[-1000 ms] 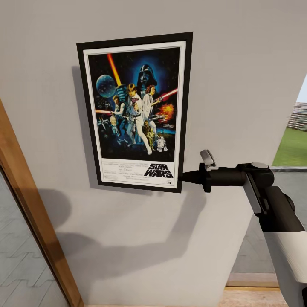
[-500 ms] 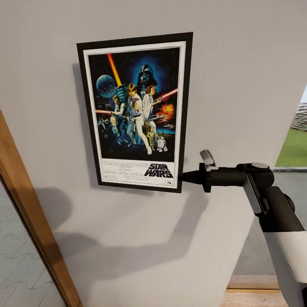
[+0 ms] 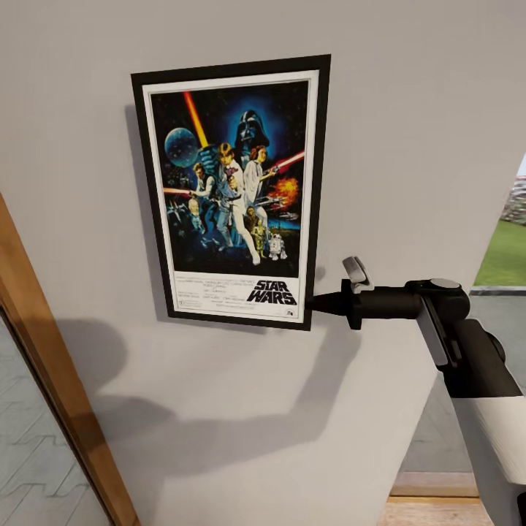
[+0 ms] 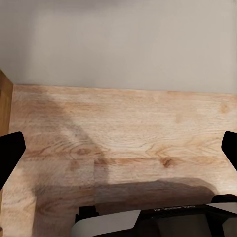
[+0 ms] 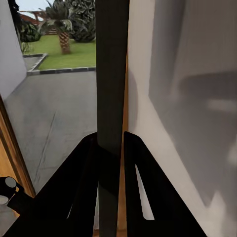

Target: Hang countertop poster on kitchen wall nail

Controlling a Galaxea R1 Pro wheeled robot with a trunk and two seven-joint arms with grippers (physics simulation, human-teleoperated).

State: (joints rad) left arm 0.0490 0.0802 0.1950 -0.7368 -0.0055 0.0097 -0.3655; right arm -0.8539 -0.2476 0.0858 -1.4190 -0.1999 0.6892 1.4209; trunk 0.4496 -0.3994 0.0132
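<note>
The Star Wars poster [image 3: 230,191] is held upright in front of the grey wall [image 3: 409,109], casting a shadow to its left. My right gripper [image 3: 315,301] is shut on the lower right edge of its black frame. In the right wrist view the frame edge [image 5: 112,74] runs as a dark strip between the closed fingers [image 5: 84,168]. My left gripper [image 4: 118,153] is open over a wooden floor [image 4: 123,128] near the wall's foot, nothing between its fingers [image 4: 10,155]. The kitchen countertop is out of view, and I cannot make out a nail.
A wooden door frame [image 3: 51,380] slants up the left side with grey paving [image 3: 29,453] behind it. At the right, an opening [image 3: 504,252] looks out on grass. Wooden floor [image 3: 431,508] lies below the wall.
The view has crept a little: the door frame slid left and the opening's edge slid right. The poster and my right gripper keep the same place in the picture.
</note>
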